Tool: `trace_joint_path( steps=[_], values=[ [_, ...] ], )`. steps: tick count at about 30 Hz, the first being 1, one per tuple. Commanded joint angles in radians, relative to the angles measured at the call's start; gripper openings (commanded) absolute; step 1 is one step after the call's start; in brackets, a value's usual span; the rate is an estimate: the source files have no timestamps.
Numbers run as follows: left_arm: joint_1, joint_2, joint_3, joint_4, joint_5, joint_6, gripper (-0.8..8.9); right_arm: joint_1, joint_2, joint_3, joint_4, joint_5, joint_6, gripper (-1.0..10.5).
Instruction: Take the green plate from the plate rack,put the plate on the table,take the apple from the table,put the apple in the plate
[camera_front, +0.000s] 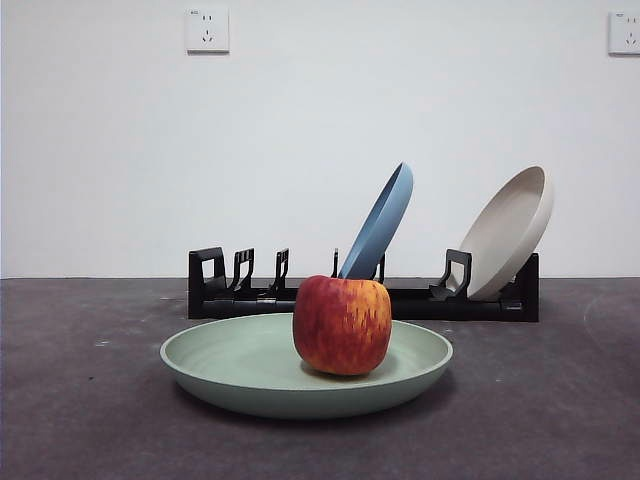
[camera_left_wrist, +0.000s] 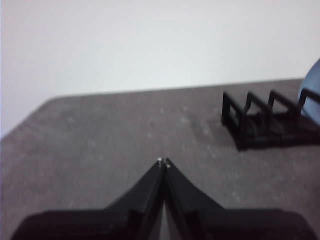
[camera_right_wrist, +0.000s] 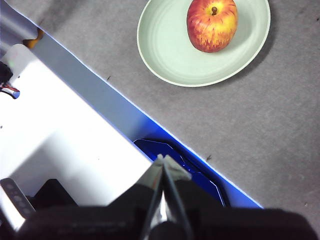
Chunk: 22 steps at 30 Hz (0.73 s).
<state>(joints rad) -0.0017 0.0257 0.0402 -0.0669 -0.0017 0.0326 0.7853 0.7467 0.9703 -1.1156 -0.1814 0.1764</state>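
The apple (camera_front: 342, 324) is seen standing in the green plate (camera_front: 230, 362), slightly right of the plate's centre in the front view. Red skin is streaked with yellow-orange, brightest near the top; the shape is blocky, and a dark stem is visible from above in the right wrist view. The plate is pale sage, matte, shallow, with a raised rim, and is laid flat on the table (camera_front: 80, 400), in front of the plate rack (camera_front: 220, 285).

In the rack, a blue plate (camera_front: 383, 222) is leaned near the middle and a beige plate (camera_front: 510, 232) at the right end; the left slots are unoccupied.

The table is dark grey, rough and speckled. A plain white wall is behind, with two sockets (camera_front: 207, 29) mounted high.

The left end effector (camera_left_wrist: 163, 162) is held over bare table beside the rack's end, jaws pressed together on nothing. The right end effector (camera_right_wrist: 161, 159) is held past the table's edge, well apart from the plate, jaws likewise together.
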Motion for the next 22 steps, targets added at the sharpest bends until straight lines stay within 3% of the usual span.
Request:
trace_joint_path(
  steps=[1,8,22],
  values=[
    [0.004,-0.006,-0.032,-0.002,0.005,-0.030,-0.03,0.002,-0.002,0.002,0.003,0.000,0.008,0.0],
    [0.004,-0.021,-0.037,-0.124,0.005,-0.033,-0.03,0.002,-0.002,0.002,0.003,0.000,0.008,0.0],
    [0.003,-0.023,-0.037,-0.118,0.005,-0.063,-0.03,0.002,-0.002,0.002,0.003,0.000,0.008,0.0]
  ],
)
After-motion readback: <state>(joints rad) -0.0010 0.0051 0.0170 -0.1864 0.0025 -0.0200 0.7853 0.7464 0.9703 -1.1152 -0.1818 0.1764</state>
